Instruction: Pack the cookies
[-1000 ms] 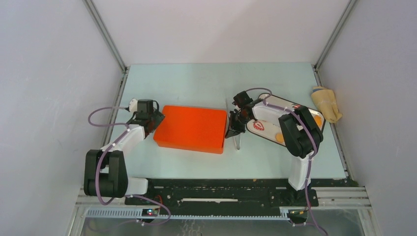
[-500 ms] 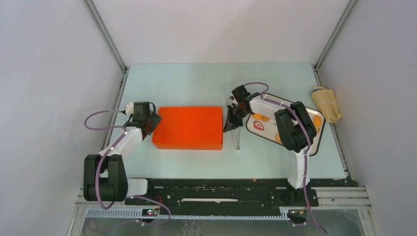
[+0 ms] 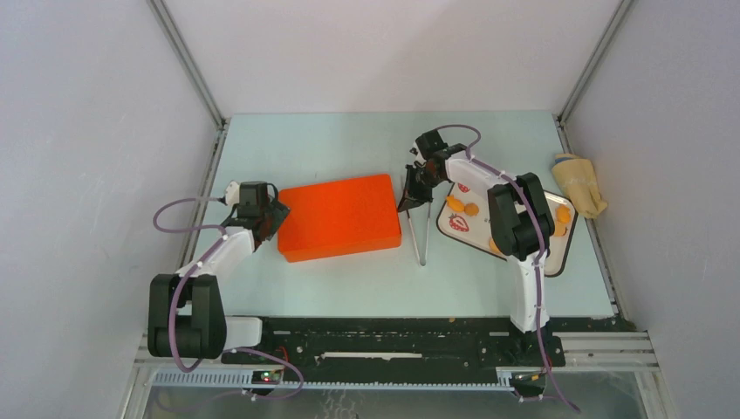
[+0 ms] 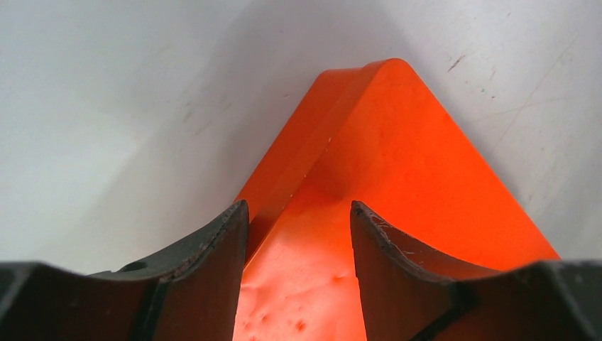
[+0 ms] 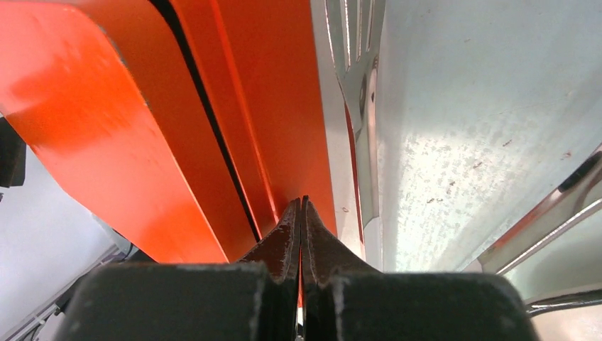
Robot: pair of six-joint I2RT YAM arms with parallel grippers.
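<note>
The cookies (image 3: 463,208) are small orange discs lying on a dark-rimmed white tray (image 3: 558,262) with a strawberry print, at the right; more of them lie at its far side (image 3: 563,214). A closed orange box (image 3: 340,216) sits left of the tray. My left gripper (image 3: 272,221) is open, its jaws straddling the box's left corner (image 4: 334,163). My right gripper (image 3: 412,197) is shut, its tips (image 5: 303,204) against the box's right side (image 5: 270,106). No cookie is in either gripper.
Metal tongs (image 3: 422,229) lie on the table between box and tray, and also show in the right wrist view (image 5: 363,106). A beige cloth (image 3: 579,183) lies past the table's right edge. The enclosure walls stand close on both sides.
The orange box has turned counter-clockwise, its right end swinging toward the far side. My right gripper moved farther back along with it. My left gripper stayed at the box's left corner.
</note>
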